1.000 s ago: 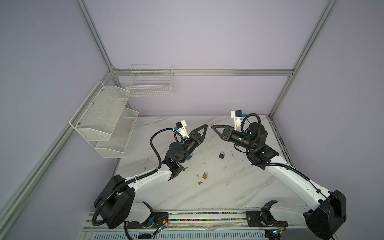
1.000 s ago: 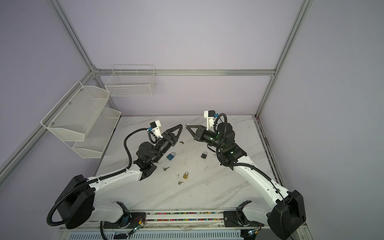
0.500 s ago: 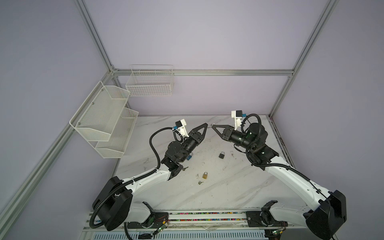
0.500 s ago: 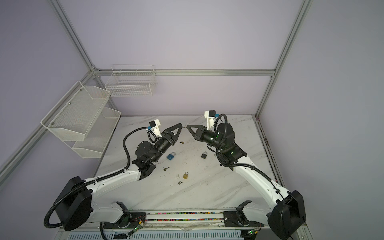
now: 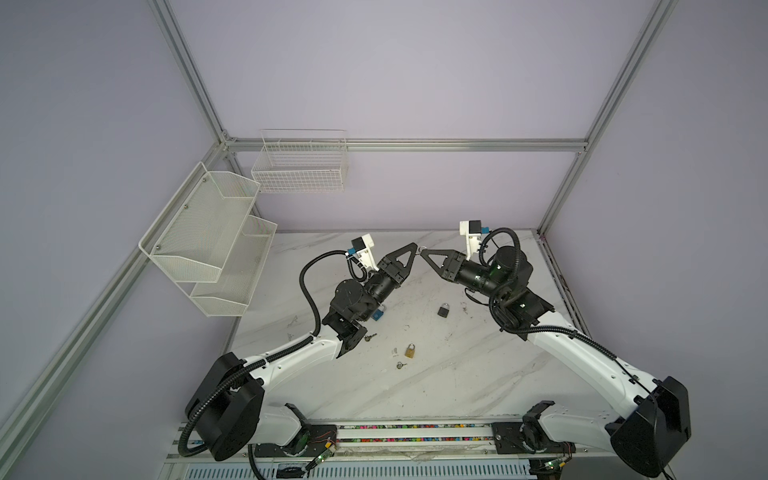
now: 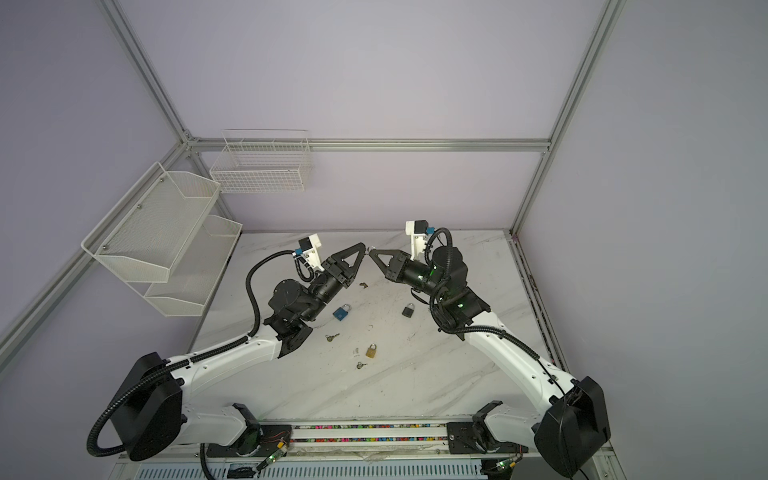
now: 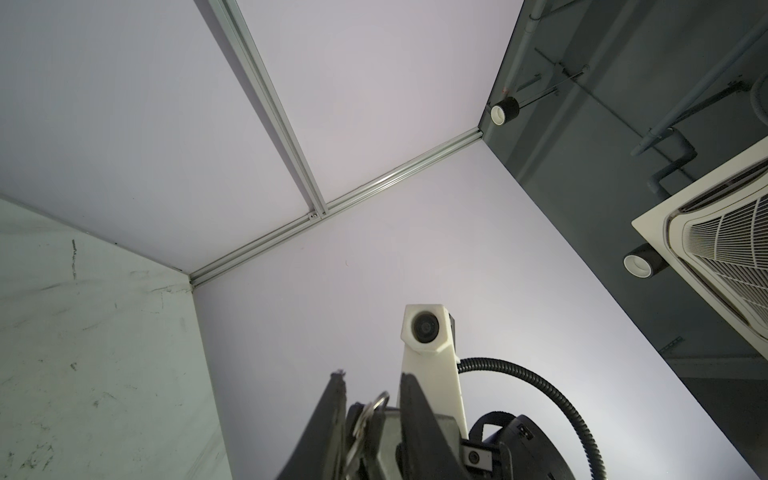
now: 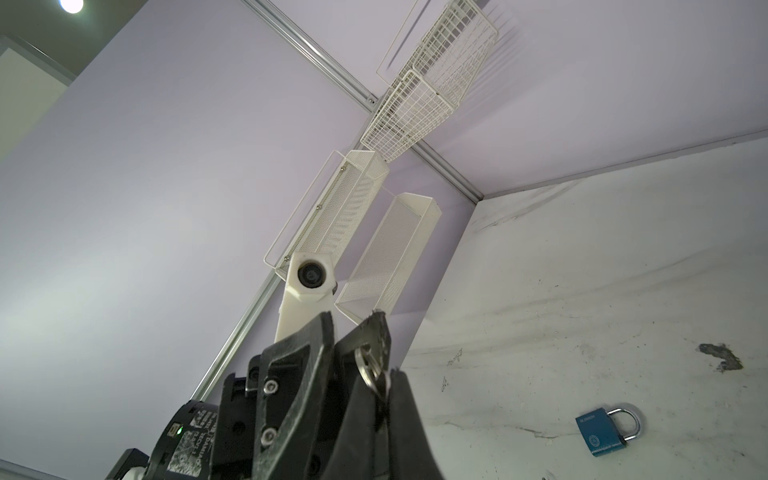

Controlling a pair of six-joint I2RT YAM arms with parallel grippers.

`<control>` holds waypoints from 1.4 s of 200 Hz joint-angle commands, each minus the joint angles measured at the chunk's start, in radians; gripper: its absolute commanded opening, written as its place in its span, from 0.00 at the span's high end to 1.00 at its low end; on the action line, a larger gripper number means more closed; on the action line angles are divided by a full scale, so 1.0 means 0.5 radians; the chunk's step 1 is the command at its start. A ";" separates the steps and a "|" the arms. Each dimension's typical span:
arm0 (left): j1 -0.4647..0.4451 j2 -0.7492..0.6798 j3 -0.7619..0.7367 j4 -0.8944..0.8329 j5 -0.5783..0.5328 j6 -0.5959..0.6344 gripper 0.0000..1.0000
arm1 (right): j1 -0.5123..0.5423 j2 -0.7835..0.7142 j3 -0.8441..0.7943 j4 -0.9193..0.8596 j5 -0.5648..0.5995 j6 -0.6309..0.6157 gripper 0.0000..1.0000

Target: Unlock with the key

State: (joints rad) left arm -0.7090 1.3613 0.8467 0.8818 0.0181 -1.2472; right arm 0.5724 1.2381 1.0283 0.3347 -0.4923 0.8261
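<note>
Hardly anything moved since a second earlier: both claws stayed tip to tip in the air above the table and the left elbow only nudged. Left gripper (image 5: 414, 246) had its fingers apart around the ringed key (image 7: 374, 405); couldn't tell whether they pinched it. Right gripper (image 5: 423, 253) was closed on the ringed key, with the ring sticking out past its tips in the right wrist view.

Counts: 2 arms, 2 grippers. 3 padlocks lay on the table: blue padlock (image 6: 341, 312), black padlock (image 6: 408, 311), brass padlock (image 6: 371, 351). 3 loose keys: far key (image 6: 364, 285) just beside the left wrist, mid key (image 6: 331, 337) near the left elbow, near key (image 6: 360, 365) near the brass padlock. 1 white scrap (image 6: 356, 352) sat beside the brass padlock. 1 wire basket (image 5: 299, 166) and 1 two-tier mesh shelf (image 5: 208, 241) hung on the walls.

Views: in a top view the left arm covered most of the blue padlock (image 5: 377, 316) and all of the far key. Right wrist view caught only the blue padlock of the three. Left wrist view looked up at the ceiling air-con unit (image 7: 727, 257), 2 round lamps (image 7: 503, 111) and the right arm's wrist camera (image 7: 426, 328).

Surface: white marble-look table (image 5: 478, 374), scuffed and smudged. Lilac walls, aluminium frame.
</note>
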 commanded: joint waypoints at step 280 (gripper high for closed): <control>0.158 -0.149 0.681 -1.361 0.606 1.070 1.00 | -0.137 -0.232 -0.092 -0.290 0.036 -0.151 0.36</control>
State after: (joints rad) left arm -0.6533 1.3231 0.9730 0.5365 0.1699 -0.9947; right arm 0.5407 1.1557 1.0069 0.2626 -0.4232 0.7677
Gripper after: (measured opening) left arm 0.050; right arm 0.615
